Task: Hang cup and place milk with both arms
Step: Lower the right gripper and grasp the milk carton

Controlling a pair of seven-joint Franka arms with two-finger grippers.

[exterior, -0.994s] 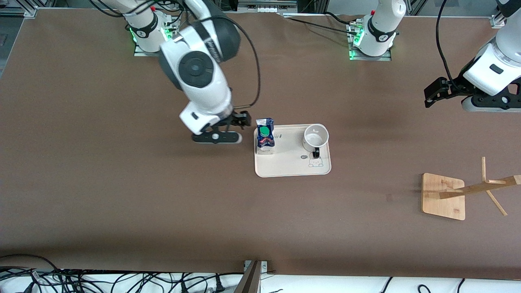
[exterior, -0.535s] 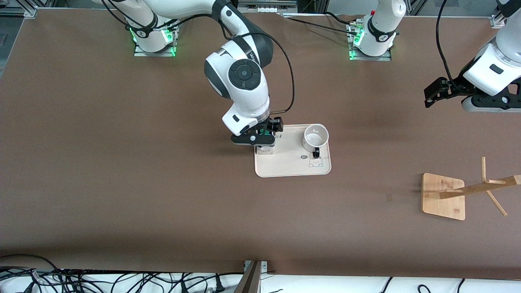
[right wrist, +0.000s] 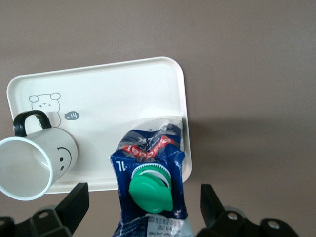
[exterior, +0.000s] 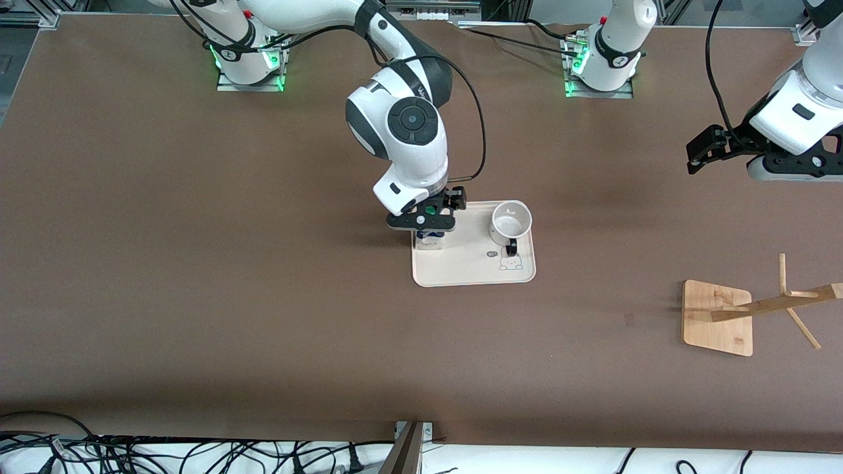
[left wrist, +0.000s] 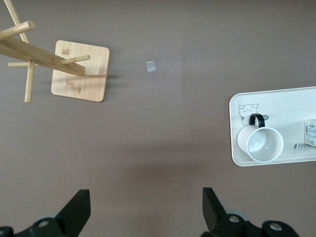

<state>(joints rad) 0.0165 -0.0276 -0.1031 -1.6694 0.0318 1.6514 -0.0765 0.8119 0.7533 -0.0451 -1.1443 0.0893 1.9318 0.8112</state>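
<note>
The milk (exterior: 429, 238) stands upright on a cream tray (exterior: 474, 266), at the tray's end toward the right arm. My right gripper (exterior: 435, 212) is over it and hides most of it. In the right wrist view the open fingers (right wrist: 74, 202) stand wide on either side of the blue carton (right wrist: 153, 158) with its green cap, not touching it. The cup (exterior: 511, 222) stands upright on the same tray toward the left arm's end, handle toward the front camera. It also shows in the right wrist view (right wrist: 34, 165) and the left wrist view (left wrist: 264, 143). My left gripper (exterior: 699, 153) waits open and empty, up over bare table.
A wooden cup rack (exterior: 718, 316) with slanted pegs stands on a square base at the left arm's end of the table, nearer the front camera than the tray. It also shows in the left wrist view (left wrist: 81, 71). Brown table lies around the tray.
My right arm has swung from beside the tray to over the milk, its open fingers now on either side of the carton. The left arm has not moved.
</note>
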